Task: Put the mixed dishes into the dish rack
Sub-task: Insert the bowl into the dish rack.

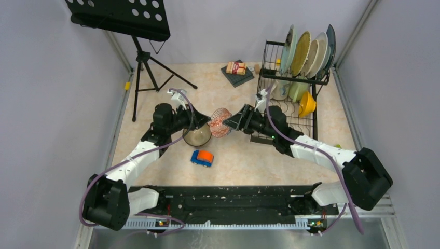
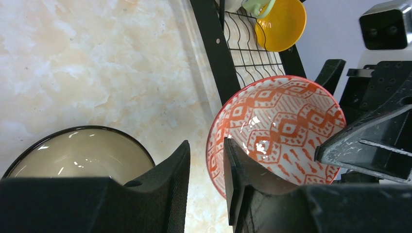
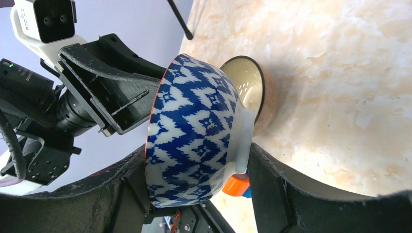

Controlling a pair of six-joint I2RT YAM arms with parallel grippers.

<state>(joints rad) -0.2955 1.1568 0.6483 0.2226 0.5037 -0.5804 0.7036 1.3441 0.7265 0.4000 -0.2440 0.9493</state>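
Top external view: both arms stretched forward and angled inward, wrists meeting over mid-table. Right gripper [image 1: 232, 123] clamped across a patterned bowl [image 1: 221, 122], blue outside, orange-red inside, held on edge above the tabletop. Left gripper [image 1: 207, 121] narrowly parted, the bowl's rim at the gap, close against one finger. Beige dark-rimmed bowl [image 1: 197, 136] on the table just beneath. Dish rack [image 1: 265, 62] at far right, plates [image 1: 301, 52] upright in its upper tier.
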